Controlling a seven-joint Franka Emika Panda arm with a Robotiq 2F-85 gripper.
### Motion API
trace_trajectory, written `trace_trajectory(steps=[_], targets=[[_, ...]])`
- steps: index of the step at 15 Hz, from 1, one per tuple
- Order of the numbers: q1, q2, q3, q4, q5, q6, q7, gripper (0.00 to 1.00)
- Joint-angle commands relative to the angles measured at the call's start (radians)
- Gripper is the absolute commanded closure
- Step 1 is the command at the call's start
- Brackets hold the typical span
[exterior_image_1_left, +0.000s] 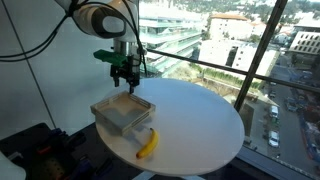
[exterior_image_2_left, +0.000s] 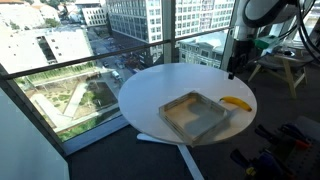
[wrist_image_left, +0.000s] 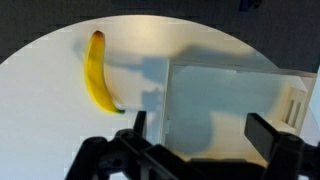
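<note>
My gripper (exterior_image_1_left: 124, 77) hangs open above a shallow square tray (exterior_image_1_left: 112, 118) on the round white table (exterior_image_1_left: 200, 120); nothing is between its fingers. In the wrist view the gripper (wrist_image_left: 199, 128) frames the tray's pale inside (wrist_image_left: 225, 95), with one dark finger (wrist_image_left: 137, 123) near the tray's left wall and the other (wrist_image_left: 270, 135) over its right part. A yellow banana (wrist_image_left: 96, 72) lies on the table to the left of the tray in the wrist view. In the exterior views the banana (exterior_image_1_left: 148, 144) (exterior_image_2_left: 235, 102) lies beside the tray (exterior_image_2_left: 177, 113), apart from it. The gripper (exterior_image_2_left: 233, 70) is above the table's near side.
The table stands next to a large window with a metal rail (exterior_image_1_left: 215, 68) behind it. Dark equipment and cables (exterior_image_1_left: 35, 145) sit on the floor beside the table. A wooden stool (exterior_image_2_left: 283, 68) stands behind the arm.
</note>
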Motion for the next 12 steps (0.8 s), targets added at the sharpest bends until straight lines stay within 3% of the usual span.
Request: trace_trajectory(steps=[1,12], targets=[[0.015,-0.039,0.013,-0.008,-0.001,-0.025,0.038,0.0],[0.05,-0.076,0.04,-0.006,0.009,-0.021,0.035,0.0]])
